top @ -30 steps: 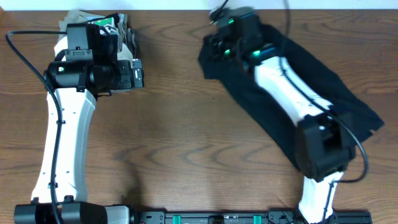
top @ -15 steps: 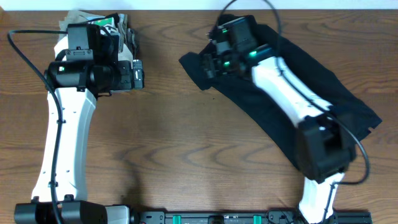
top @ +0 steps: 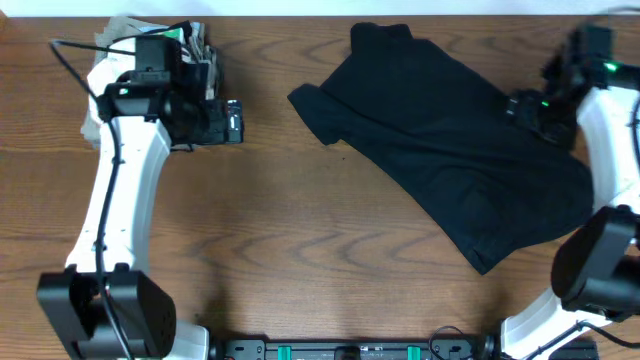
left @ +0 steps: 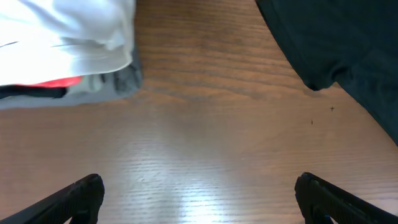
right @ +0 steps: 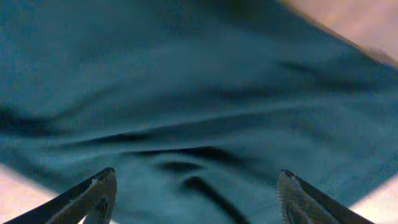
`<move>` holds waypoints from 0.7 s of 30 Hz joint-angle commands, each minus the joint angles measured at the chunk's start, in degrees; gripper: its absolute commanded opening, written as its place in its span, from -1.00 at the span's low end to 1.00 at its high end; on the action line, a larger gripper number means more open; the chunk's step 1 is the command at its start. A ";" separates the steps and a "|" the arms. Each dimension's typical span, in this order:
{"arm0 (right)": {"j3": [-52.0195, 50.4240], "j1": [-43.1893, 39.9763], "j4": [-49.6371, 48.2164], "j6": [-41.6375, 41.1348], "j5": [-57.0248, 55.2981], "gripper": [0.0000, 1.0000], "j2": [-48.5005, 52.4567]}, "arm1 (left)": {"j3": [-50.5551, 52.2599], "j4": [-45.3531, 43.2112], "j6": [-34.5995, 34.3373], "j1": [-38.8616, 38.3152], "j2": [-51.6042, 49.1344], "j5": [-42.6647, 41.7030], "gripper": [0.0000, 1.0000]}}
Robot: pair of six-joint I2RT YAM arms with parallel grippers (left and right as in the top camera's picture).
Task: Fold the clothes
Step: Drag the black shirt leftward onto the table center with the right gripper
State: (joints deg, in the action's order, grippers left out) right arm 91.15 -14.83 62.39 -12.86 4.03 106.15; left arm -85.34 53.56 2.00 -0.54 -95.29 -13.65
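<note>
Risks before first fold

Far left: stacked clothes (top: 118, 28) at back of table (top: 280, 230), partly under left arm (top: 120, 200). Likely to be dragged or toppled by a careless swing of that arm. Left gripper (top: 232, 122) spread wide, empty, hovering over bare wood between stack and sleeve (top: 312, 105). Centre to right: black shirt (top: 450, 150) lying flat, slanted across table, lightly wrinkled. Skewed fold probable unless squared first. Bunching likely from pinching two layers at sleeve. Far right: right gripper (right: 196, 186) spread wide, nothing held, close above shirt's right side. Could ruck or snag fabric on a blunt descent.
</note>
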 commanded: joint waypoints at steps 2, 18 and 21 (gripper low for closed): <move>-5.46 -5.75 -2.03 -2.80 -1.07 0.58 0.70 | -1.14 -0.98 0.96 -1.64 -2.21 -0.92 0.99; -25.20 -9.64 -18.47 -3.02 -1.27 -0.13 0.72 | -1.14 -3.39 0.96 -4.07 -4.74 -0.92 0.99; -28.15 -9.64 -24.17 -3.30 -1.33 -0.70 0.74 | -1.14 -3.34 0.94 -4.07 -4.74 -0.92 0.99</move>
State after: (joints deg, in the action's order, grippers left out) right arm 64.97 -23.88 40.10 -15.68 2.96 106.45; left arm -85.34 50.13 1.98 -4.60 -99.55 -13.85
